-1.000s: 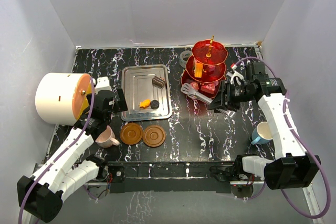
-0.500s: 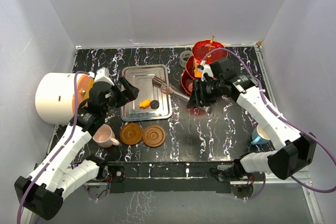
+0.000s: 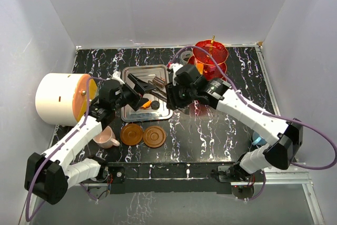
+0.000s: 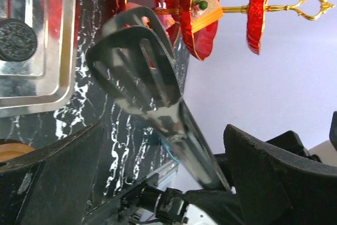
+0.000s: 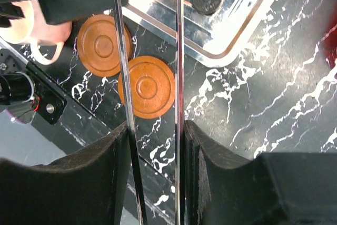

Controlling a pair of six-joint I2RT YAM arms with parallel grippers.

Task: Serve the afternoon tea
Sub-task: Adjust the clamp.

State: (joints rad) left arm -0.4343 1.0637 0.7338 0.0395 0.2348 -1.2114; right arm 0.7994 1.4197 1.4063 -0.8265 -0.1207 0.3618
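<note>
Holding out the tongs (image 5: 178, 51) clamped in the right gripper (image 5: 155, 135), we should hand them across and close the left gripper (image 3: 138, 90), jaws wide apart, on them.

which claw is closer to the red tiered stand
Right. The right claw, shut on the metal tongs, sits just front-left of the red tiered stand; the open left claw is farther left, over the steel tray.
</note>
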